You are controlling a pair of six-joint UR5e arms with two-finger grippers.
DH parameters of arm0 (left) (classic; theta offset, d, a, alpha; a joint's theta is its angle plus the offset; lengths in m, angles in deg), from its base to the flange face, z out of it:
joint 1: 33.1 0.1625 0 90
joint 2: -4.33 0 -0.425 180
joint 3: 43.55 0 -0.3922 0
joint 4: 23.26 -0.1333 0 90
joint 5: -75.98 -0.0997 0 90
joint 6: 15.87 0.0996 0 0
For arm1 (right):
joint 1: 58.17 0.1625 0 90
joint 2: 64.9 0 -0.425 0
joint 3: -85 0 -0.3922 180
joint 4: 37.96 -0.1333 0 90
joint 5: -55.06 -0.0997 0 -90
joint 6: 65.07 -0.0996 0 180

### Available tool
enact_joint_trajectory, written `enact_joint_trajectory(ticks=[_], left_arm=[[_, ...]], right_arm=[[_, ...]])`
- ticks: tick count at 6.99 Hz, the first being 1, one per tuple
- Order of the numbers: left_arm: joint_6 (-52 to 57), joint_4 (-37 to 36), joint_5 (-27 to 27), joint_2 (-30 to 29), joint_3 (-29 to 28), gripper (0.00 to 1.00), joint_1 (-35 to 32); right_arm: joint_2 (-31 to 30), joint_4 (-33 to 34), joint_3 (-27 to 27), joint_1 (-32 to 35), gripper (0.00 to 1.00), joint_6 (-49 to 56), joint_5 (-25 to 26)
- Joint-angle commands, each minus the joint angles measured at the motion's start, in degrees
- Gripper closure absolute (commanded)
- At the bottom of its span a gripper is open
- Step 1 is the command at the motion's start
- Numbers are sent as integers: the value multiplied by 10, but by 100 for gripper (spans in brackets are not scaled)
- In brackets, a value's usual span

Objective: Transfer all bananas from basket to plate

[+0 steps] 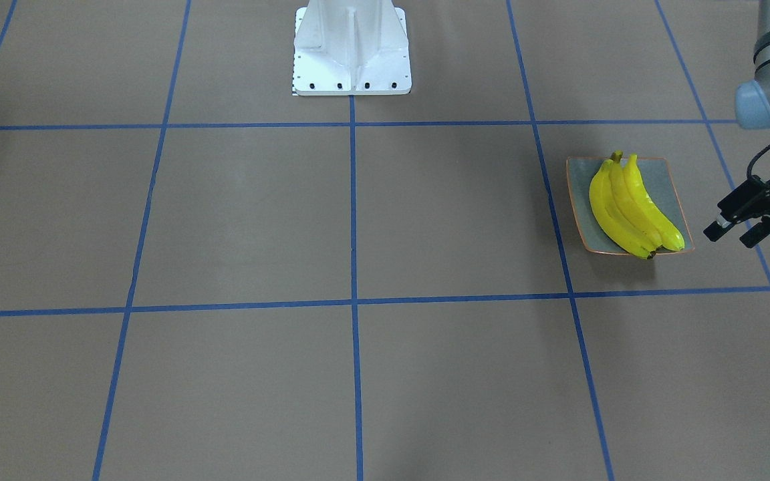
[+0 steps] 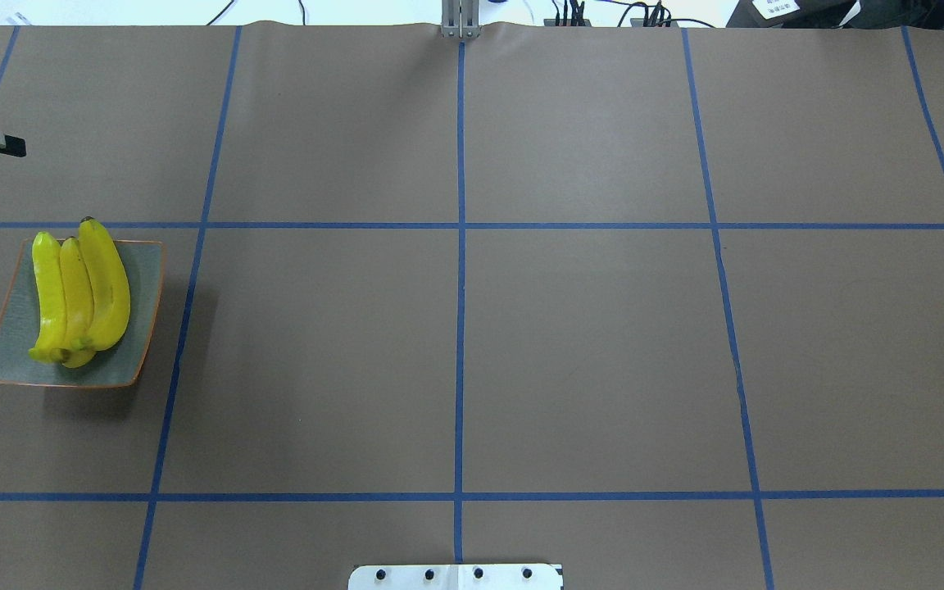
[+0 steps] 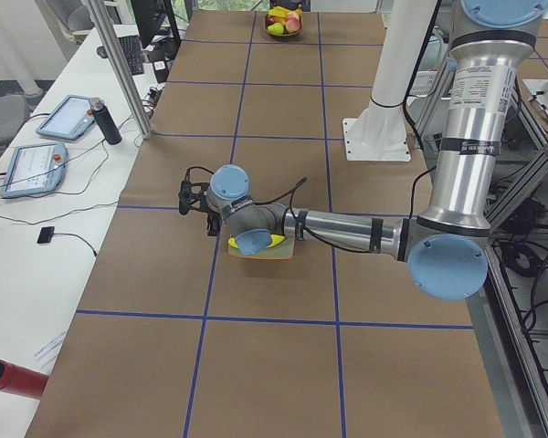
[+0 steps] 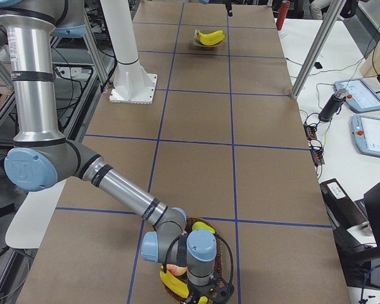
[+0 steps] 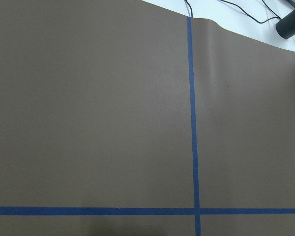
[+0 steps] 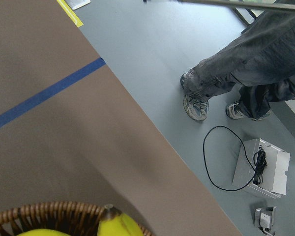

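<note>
Three bananas (image 1: 629, 207) lie side by side on the grey-blue plate (image 1: 582, 194). They are pressed against one another, with their dark stem ends together at the plate's edge nearer the robot and their tips at the opposite edge. The plate sits on the brown surface (image 1: 358, 220), well out to the robot's left, inside one square of the blue tape lines (image 1: 353, 200) and far from the white robot base (image 1: 351, 47). The left gripper (image 1: 730, 235) hangs in the air off the plate, just past its outer, operator-side corner, and touches nothing. Its jaws are spread apart and empty, and the left wrist camera sees bare surface and tape. At the opposite end of the surface, the right arm bends down over the wicker basket (image 6: 39, 211). The right wrist camera shows the basket's rim and the stem end of a banana (image 6: 119, 227) lying inside it, beside more yellow fruit. The right gripper (image 4: 209, 292) appears only in the side view, low over the basket and partly cut off by the picture's edge. From there I cannot tell whether its jaws are spread or closed. Beyond the surface's edge, a person (image 6: 236, 73) in dark trousers stands on the grey floor near an open white box (image 6: 263, 167).
</note>
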Motion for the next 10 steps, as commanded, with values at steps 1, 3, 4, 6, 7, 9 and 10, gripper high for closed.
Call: enact_joint_trajectory(ticks=[1, 3, 4, 6, 7, 9, 10], left_arm=[[-1, 0, 0, 0, -1, 0, 4], [0, 0, -1, 0, 0, 0, 5], [0, 0, -1, 0, 0, 0, 5], [-1, 0, -1, 0, 0, 0, 6], [-1, 0, -1, 0, 0, 0, 8], [0, 0, -1, 1, 1, 0, 8], [0, 0, -1, 2, 1, 0, 8]], right_arm=[[1, -25, -1, -1, 0, 1, -25], [-3, -26, -6, -1, 0, 7, -45], [-6, -30, -11, -1, 0, 18, -50], [-5, -30, -20, -1, 0, 45, -50], [-3, -30, -27, -1, 0, 45, -45], [0, -29, -34, -1, 1, 50, -30], [-3, -30, -34, -1, 2, 50, -26]])
